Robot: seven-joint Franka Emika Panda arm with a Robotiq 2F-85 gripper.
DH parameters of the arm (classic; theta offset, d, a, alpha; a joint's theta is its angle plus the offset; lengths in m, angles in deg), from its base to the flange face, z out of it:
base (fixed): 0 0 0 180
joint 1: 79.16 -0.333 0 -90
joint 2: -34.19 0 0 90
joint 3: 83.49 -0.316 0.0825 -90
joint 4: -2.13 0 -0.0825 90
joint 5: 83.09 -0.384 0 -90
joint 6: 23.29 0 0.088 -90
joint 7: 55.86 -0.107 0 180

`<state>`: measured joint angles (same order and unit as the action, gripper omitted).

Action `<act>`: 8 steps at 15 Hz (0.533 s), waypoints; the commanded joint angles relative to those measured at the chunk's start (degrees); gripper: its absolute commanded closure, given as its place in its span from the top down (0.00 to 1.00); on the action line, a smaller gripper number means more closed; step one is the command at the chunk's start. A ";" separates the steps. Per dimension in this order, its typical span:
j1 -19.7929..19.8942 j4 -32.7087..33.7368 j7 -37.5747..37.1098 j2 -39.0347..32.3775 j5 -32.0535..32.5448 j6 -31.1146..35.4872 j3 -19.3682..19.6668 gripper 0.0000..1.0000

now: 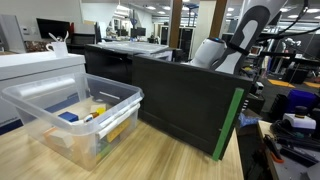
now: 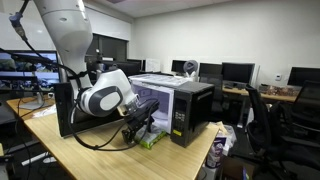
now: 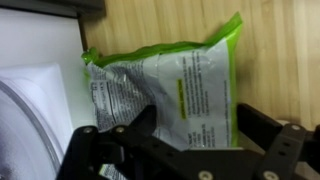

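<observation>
On the wooden table point(image 3: 150, 25), wrist view: a green and silver packet point(image 3: 170, 75) lies flat, printed side up, its green sealed edge running along the top and right. The gripper point(image 3: 198, 112) enters from the bottom of the frame with its two black fingers point(image 3: 115, 135) spread wide, the left one over the packet's middle, the right one at its right edge. Nothing is pinched between them, and whether the fingertips touch the foil cannot be told. A white surface point(image 3: 30, 60) borders the packet on the left.

In an exterior view, the robot arm point(image 2: 70, 40) bends down over the table point(image 2: 95, 160) and holds the gripper point(image 2: 140, 122) low, just above the packet point(image 2: 150, 141). The packet rests just beside a black box point(image 2: 192, 110).

In an exterior view, a clear plastic bin point(image 1: 75, 115) stands on the table point(image 1: 150, 160) and holds several small coloured items. A black panel point(image 1: 185, 100) with a green edge rises beside it and hides the gripper and the packet; only the upper arm point(image 1: 235, 40) shows above it.
</observation>
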<state>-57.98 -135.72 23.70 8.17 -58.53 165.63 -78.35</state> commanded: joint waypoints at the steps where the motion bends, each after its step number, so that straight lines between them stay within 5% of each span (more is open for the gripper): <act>1: 1.90 -0.52 -0.80 -2.46 1.57 4.69 -0.73 0.57; 8: 1.71 -2.30 -3.53 -0.80 1.67 5.94 -0.71 0.12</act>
<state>-57.16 -135.78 22.36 6.81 -58.44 170.25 -78.34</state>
